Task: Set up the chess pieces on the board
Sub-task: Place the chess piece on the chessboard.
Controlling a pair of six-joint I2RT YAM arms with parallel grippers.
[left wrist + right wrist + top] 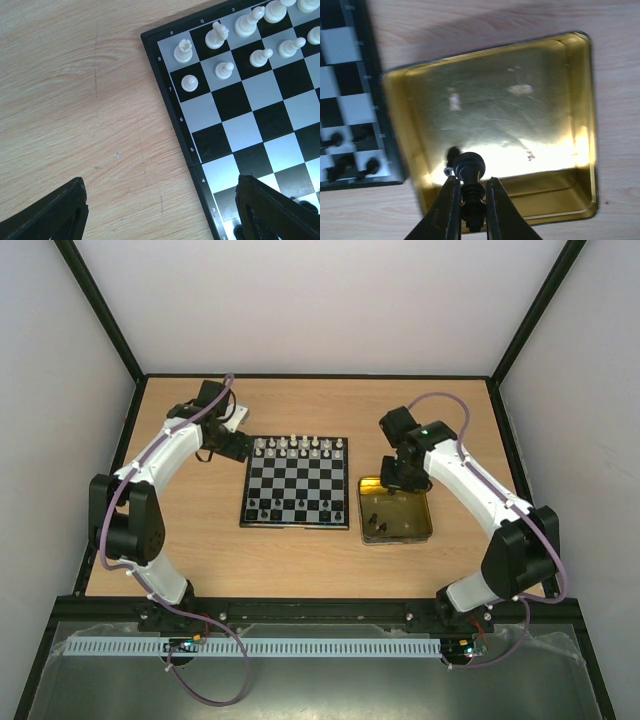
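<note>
— Fingers of your right gripper (471,186) sit nearest the lens in the right wrist view, at 6 o'clock. They are pressed onto a black chess piece (469,167). Its long axis runs in line with the fingers, with the round head toward 12 o'clock.

— Beneath it you have the tin (540,125), lined in gold. The piece is over the tin's 7 o'clock corner; it is clear of the floor. Your board (345,100) lies at 9 o'clock, with black chessmen (370,165) on its nearest squares.

— Left wrist view: your left gripper (162,215) is spread wide with nothing between its fingers. One tip is over the bare table (75,100), the other over the board's edge. At 1 o'clock stand white chessmen (220,70).

— Top view: the right gripper (392,478) hangs over the tin's far end. The board (296,485) is just beside it, at 9 o'clock. The left gripper (232,445) waits at the board's 10 o'clock corner.

— So your right arm is the nearer one, and it holds the piece. The carry likely runs toward 9 o'clock, to the black rows on the board's 6 o'clock side.
</note>
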